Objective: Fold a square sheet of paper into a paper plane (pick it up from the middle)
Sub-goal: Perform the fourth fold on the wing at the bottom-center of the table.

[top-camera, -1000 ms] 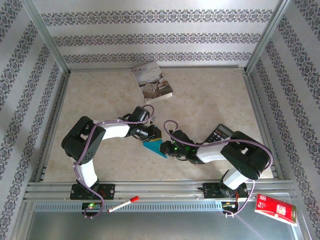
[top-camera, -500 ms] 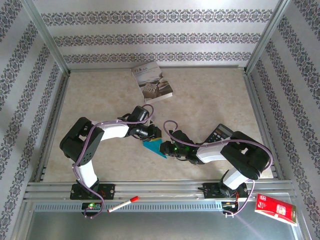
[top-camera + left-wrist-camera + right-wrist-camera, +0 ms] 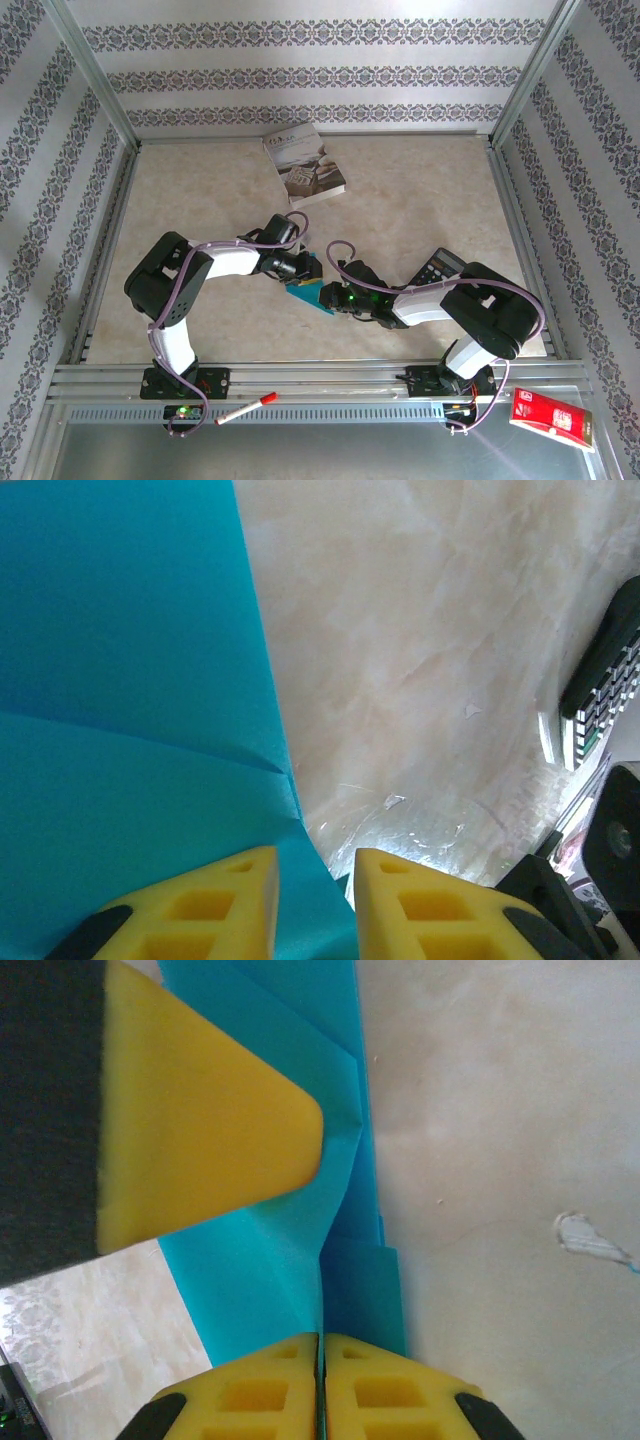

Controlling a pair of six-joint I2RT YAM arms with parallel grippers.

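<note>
Right claw [image 3: 320, 1342] clamped on folded teal paper [image 3: 265, 1260]; left claw [image 3: 315, 858] narrowly apart, straddling its edge

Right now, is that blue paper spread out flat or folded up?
Folded. The blue paper shows overlapping layers and sharp creases in the right wrist view, and the right pincer is shut on a folded edge.

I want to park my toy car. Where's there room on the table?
Bare table left of the book, and a wide patch right of it, beyond the calculator. Crowded near the middle, around the teal paper.
</note>
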